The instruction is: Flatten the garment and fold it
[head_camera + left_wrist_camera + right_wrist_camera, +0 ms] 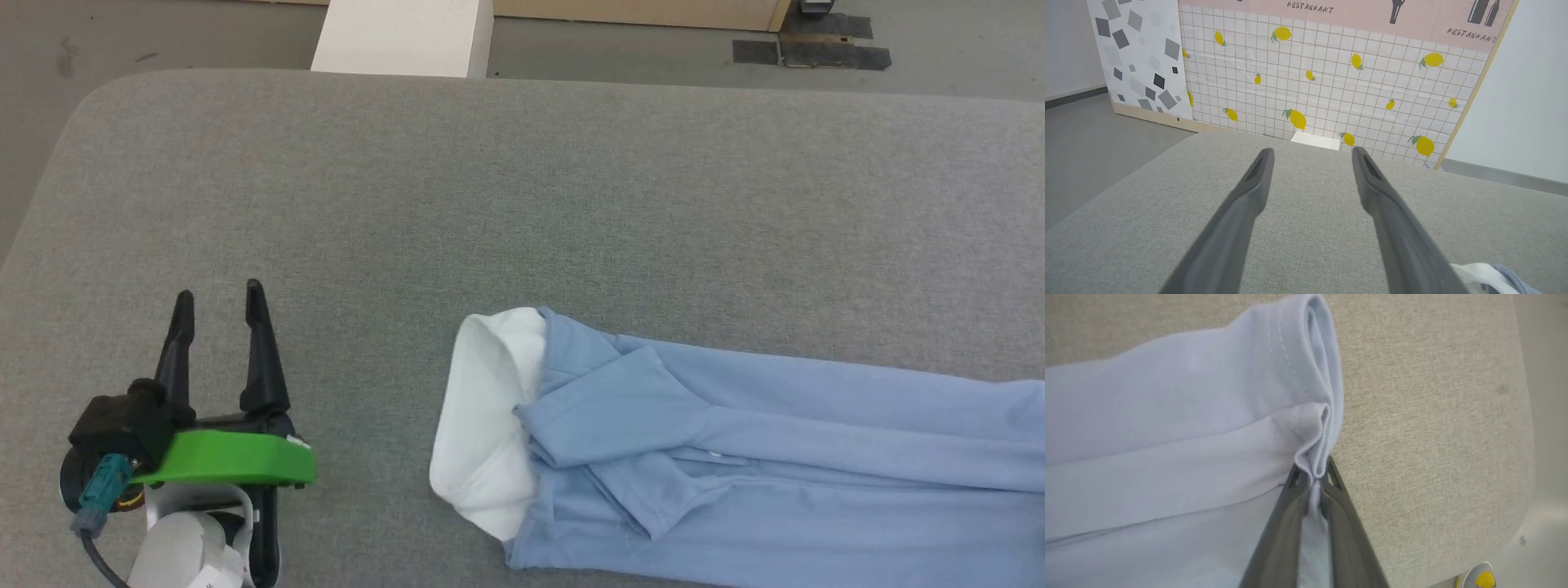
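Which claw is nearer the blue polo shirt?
Right. The right claw is clamped on a folded edge of the shirt; the left claw sits open, apart from its white-lined end.

Grey fabric tabletop [522,204]; white box [404,37] past its far edge; black tape patches [808,51] on grey floor [163,33]. Lemon-print tile backdrop [1331,81] reading RESTAURANT, grey-squares panel [1139,57] beside.

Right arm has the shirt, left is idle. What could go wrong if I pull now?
1. The right gripper has its jaws shut on a thin bunched fold of the garment; it may slip out.
2. The left gripper is open, apart from the garment, so a pull may drag the crumpled end along the table rather than flatten it.
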